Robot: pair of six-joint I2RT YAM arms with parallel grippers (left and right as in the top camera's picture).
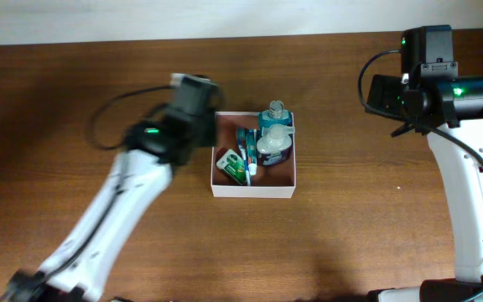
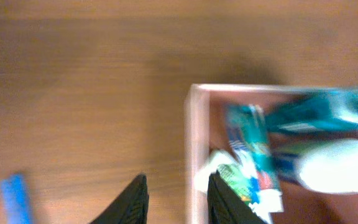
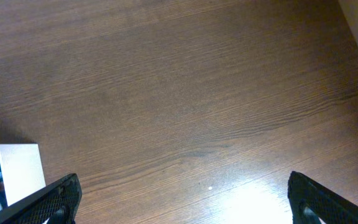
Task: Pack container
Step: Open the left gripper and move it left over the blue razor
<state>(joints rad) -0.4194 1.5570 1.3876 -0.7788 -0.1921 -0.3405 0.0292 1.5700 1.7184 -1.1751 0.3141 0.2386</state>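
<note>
The container (image 1: 253,191) is sitting mid-worktop (image 1: 350,243), holding a pale-capped bottle (image 1: 273,144), a teal bottle (image 1: 275,114) and a tube (image 1: 233,166). The left gripper (image 2: 177,182) is hovering over its left wall, jaws slightly apart, gripping nothing. The right gripper (image 3: 182,179) is hanging well off to the right, jaws spread wide, empty.

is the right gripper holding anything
No, the right gripper is wide open, with only the table showing in the gap.
</note>
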